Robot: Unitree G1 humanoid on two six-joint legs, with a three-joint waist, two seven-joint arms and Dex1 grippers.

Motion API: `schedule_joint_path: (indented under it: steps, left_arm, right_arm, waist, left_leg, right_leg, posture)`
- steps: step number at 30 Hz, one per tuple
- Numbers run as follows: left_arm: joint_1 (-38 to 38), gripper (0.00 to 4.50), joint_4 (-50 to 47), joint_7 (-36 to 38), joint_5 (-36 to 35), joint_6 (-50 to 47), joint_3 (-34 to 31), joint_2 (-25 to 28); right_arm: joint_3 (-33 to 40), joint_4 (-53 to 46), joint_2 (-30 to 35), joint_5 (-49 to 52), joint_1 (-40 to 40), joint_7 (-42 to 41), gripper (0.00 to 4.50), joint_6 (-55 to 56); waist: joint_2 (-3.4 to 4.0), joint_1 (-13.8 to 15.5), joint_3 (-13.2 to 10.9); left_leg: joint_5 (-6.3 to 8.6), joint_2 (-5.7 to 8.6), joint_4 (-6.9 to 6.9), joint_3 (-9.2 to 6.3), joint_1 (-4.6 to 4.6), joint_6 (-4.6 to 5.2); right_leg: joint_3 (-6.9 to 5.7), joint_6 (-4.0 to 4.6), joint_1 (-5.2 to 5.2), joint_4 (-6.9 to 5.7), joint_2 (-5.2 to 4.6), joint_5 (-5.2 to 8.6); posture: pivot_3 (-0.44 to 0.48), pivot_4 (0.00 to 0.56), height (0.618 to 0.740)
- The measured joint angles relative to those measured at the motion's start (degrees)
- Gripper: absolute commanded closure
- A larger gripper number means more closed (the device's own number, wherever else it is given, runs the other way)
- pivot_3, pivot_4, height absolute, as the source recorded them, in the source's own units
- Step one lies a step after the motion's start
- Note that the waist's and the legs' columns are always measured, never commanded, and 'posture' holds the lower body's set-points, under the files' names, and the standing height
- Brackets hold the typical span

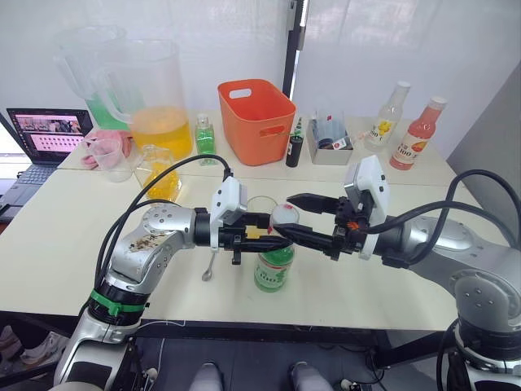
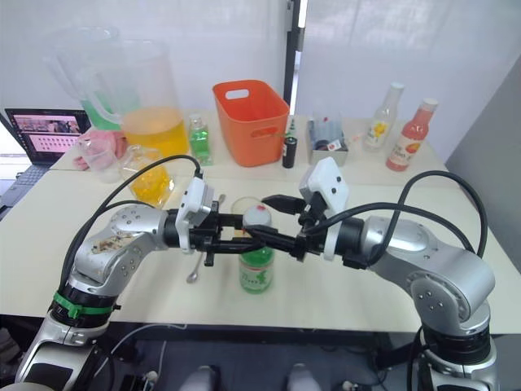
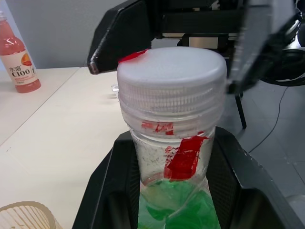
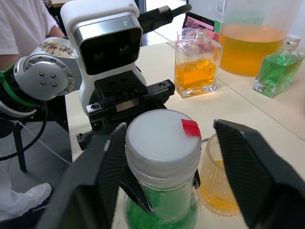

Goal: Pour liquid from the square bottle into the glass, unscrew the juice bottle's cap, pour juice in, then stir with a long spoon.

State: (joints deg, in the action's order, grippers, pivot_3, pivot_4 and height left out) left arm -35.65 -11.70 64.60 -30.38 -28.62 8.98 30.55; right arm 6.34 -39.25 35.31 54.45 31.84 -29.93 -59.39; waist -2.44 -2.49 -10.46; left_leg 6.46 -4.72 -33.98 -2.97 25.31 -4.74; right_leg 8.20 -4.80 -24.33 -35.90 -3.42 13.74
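Juice bottle (image 1: 273, 269) with green liquid stands upright on the table (image 1: 65, 244) near its front edge, white cap (image 4: 162, 138) still screwed on, red tape mark on top. Left gripper (image 1: 273, 239) is clamped round the bottle's neck just below the cap, a finger (image 3: 102, 191) on each side – bracing the bottle so it won't spin when the cap gets twisted, I judge. Right gripper (image 1: 297, 216) comes in from the opposite side at cap height, fingers (image 4: 252, 176) spread wide and straddling the cap without touching it; reads as lined up to close on it. Step in hand looks like the unscrewing. Glass (image 4: 217, 183) sits just behind the bottle, some orange-yellow liquid in the bottom, so the first pour seems done. Square bottle (image 4: 198, 69) with orange liquid stands farther back toward the robot's left, uncapped. Spoon (image 1: 210, 265) lies flat on the table beneath the left forearm, handy for stirring later. Risk: the glass is close enough to get knocked when the cap comes away
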Motion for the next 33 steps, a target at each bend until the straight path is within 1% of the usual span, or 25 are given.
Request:
schedule_joint_path:
  steps: [1,5,9,12,16,19,21,24,27,31,33]
  left_arm:
    - [0.0,3.05,0.0,0.0,0.0,0.0,0.0,0.0]
    - [0.0,3.05,-0.4,-0.1,0.0,-0.1,0.1,-0.1]
    - [0.6,3.05,-1.7,-0.7,0.0,-0.2,0.2,0.2]
    - [1.4,3.05,-2.9,-1.4,0.0,-0.3,-0.1,0.7]
    - [2.5,3.05,-4.0,-2.3,-0.1,-0.7,-1.0,1.4]
    - [3.0,3.05,-4.9,-3.0,-0.2,-1.4,-1.3,1.8]
    - [3.3,3.05,-5.5,-3.5,-0.3,-1.7,-1.5,2.1]
    - [3.4,3.05,-5.9,-3.8,-0.3,-1.9,-1.5,2.1]
    - [3.5,3.05,-6.3,-4.3,-0.3,-2.1,-1.5,2.1]
    - [3.8,3.05,-6.9,-5.2,-0.5,-2.6,-1.5,2.0]
    - [3.8,3.05,-7.1,-5.4,-0.5,-2.6,-1.5,2.0]
  right_arm:
    - [0.0,0.0,0.2,0.4,0.0,0.0,2.82,0.0]
    - [-0.1,0.5,1.4,0.9,0.0,-1.3,2.83,0.6]
    - [-1.4,3.0,3.7,0.5,0.7,-5.8,2.83,3.0]
    - [-5.4,7.7,6.4,-2.9,4.0,-13.6,2.83,6.8]
    - [-13.2,18.5,7.8,-10.5,11.5,-28.2,2.83,15.4]
    - [-18.0,27.3,7.5,-15.4,17.7,-39.5,2.83,21.8]
    - [-21.0,34.6,6.2,-18.3,22.4,-47.3,2.83,25.6]
    - [-23.5,42.6,4.2,-21.3,26.8,-55.9,2.83,30.8]
    - [-25.3,47.1,3.5,-21.9,29.2,-59.4,2.83,34.3]
    - [-28.8,49.7,4.9,-19.8,31.3,-59.9,2.83,37.5]
    - [-29.8,50.3,5.3,-19.0,31.8,-59.9,1.82,38.5]
  waist:
    - [0.00,0.0,0.0]
    - [0.00,0.0,0.0]
    - [0.00,-0.1,0.0]
    - [0.00,-0.2,0.0]
    - [0.00,-0.6,0.0]
    - [0.00,-0.8,0.0]
    - [0.00,-1.1,0.0]
    - [0.00,-1.3,0.0]
    - [0.00,-1.3,0.0]
    - [0.01,-1.4,0.0]
    - [0.01,-1.4,0.0]
  left_leg:
    - [0.00,0.00,0.00,0.00,0.00,0.00]
    - [0.00,0.00,0.00,0.00,0.00,0.00]
    - [0.00,0.00,0.00,0.01,-0.01,0.00]
    - [0.00,0.00,-0.01,0.02,-0.04,0.00]
    - [0.00,0.00,-0.02,0.02,-0.07,0.00]
    - [0.00,0.00,-0.02,0.01,-0.07,-0.01]
    - [0.00,0.00,-0.02,0.01,-0.07,0.00]
    - [0.00,0.00,-0.02,-0.01,-0.08,0.00]
    - [0.00,0.00,-0.02,0.00,-0.08,-0.01]
    - [0.01,0.00,-0.02,0.00,-0.11,-0.01]
    - [0.01,0.00,-0.03,0.00,-0.11,-0.01]
  right_leg:
    - [0.00,0.00,0.01,0.00,0.00,0.00]
    - [0.00,0.00,0.00,0.01,0.00,0.00]
    - [0.00,0.00,0.01,0.02,0.00,0.00]
    - [0.01,0.00,0.03,0.03,0.00,0.00]
    - [0.00,0.01,0.03,0.03,0.00,-0.01]
    - [-0.02,0.01,0.06,0.03,0.00,-0.01]
    - [-0.02,0.00,0.06,0.00,0.00,-0.01]
    - [-0.04,-0.01,0.07,-0.04,0.01,-0.02]
    - [-0.04,-0.01,0.07,-0.05,0.01,-0.02]
    - [-0.03,0.00,0.07,-0.07,0.01,-0.01]
    - [-0.03,0.00,0.06,-0.08,0.01,-0.02]
  posture:
    - [0.000,0.150,0.740]
    - [0.000,0.150,0.740]
    - [0.000,0.150,0.740]
    - [0.000,0.150,0.740]
    - [0.000,0.150,0.740]
    - [0.000,0.150,0.740]
    - [0.000,0.150,0.740]
    - [0.000,0.150,0.740]
    - [0.000,0.150,0.740]
    - [0.000,0.150,0.740]
    - [0.000,0.150,0.740]
